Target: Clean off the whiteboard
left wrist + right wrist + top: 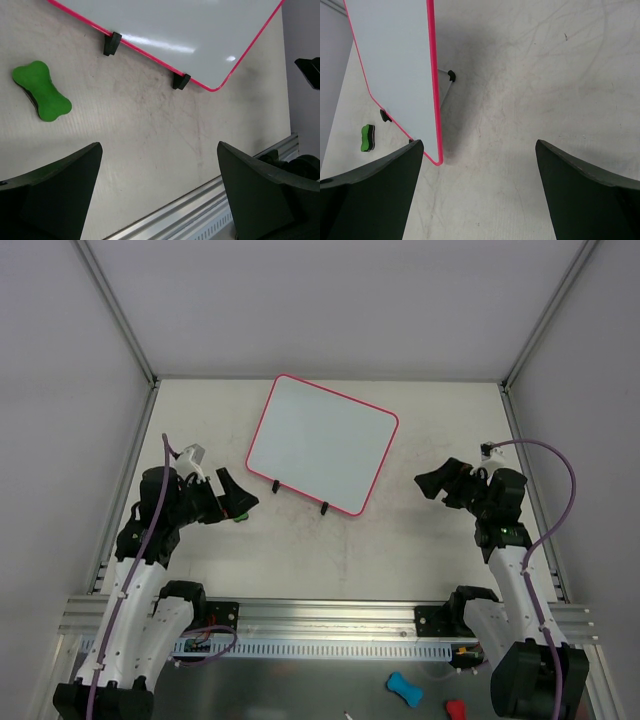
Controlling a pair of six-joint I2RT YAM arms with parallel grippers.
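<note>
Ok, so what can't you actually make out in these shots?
1. green eraser: top view, mostly hidden by the left gripper.
2. whiteboard: left wrist view, upper part cut off by the frame edge.
3. rear leg: right wrist view, mostly hidden behind the board.
4. red object: top view, cut by the bottom edge, too small to identify.

The whiteboard (pixel 175 25) runs off the left wrist view's top edge.

Plain grey walls (pixel 330 300) — scuffed off-white tabletop (pixel 330 560) — aluminium rail (pixel 330 618) near edge.
</note>
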